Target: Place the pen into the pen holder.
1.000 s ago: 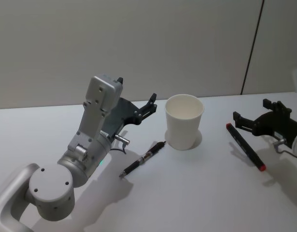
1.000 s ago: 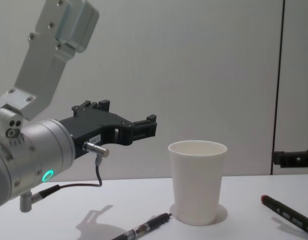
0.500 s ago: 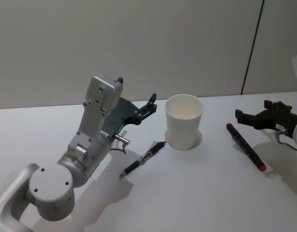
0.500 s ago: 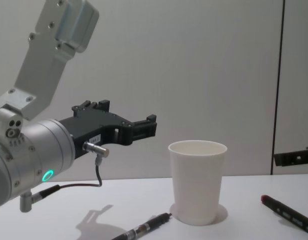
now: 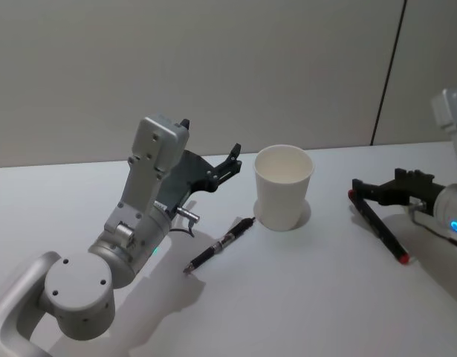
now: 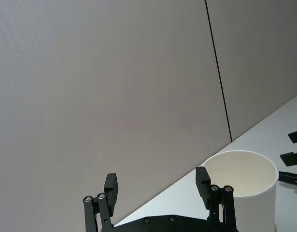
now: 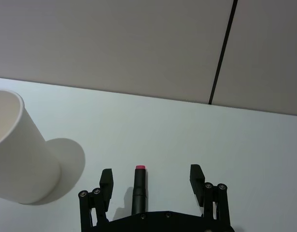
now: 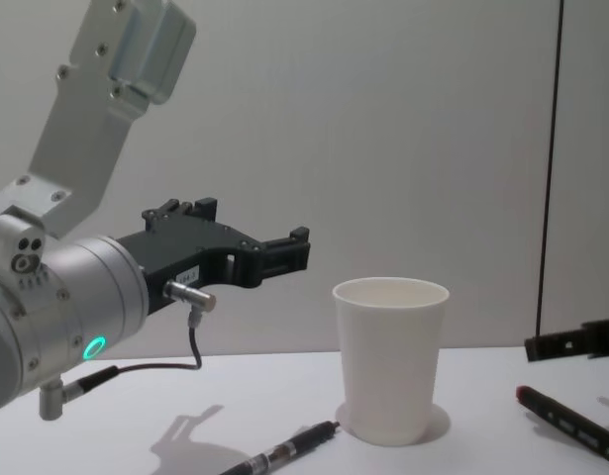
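Observation:
The pen holder (image 5: 283, 186) is a white paper cup standing upright mid-table, also in the chest view (image 8: 390, 356). A black pen with red ends (image 5: 378, 225) lies on the table to its right. My right gripper (image 5: 371, 184) hovers open just above that pen's far end. In the right wrist view the pen (image 7: 138, 193) lies between the spread fingers of the right gripper (image 7: 151, 178), with the holder (image 7: 15, 154) off to one side. A second black pen (image 5: 221, 244) lies left of the holder. My left gripper (image 5: 212, 141) hangs open and empty, raised left of the holder.
The white table (image 5: 302, 297) runs back to a grey wall. The left arm's silver links (image 5: 139, 208) rise over the table's left half. The holder's rim (image 6: 245, 188) shows past the left gripper (image 6: 157, 182) in the left wrist view.
My right gripper has moved left and lower, ending over the far end of the red-ended pen. The left arm, both pens and the holder have not moved.

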Controlling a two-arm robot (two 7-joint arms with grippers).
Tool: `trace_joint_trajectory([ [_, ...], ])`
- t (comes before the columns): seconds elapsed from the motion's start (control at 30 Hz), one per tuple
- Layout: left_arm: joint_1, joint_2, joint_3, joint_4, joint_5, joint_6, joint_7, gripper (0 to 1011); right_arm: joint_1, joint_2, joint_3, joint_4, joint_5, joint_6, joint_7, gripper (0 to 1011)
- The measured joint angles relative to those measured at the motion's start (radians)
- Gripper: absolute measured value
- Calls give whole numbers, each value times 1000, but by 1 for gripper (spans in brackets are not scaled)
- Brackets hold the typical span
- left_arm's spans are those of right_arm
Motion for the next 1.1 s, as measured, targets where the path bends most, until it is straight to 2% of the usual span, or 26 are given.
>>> trace_joint_trajectory([
  [0.43, 0, 0, 0, 0, 0, 0, 0, 1001, 29, -34, -33, 89, -36, -14, -1, 1001],
  [1.1, 0, 0, 0, 0, 0, 0, 0, 1001, 44, -66, -79, 149, -106, -61, 23, 1001],
])
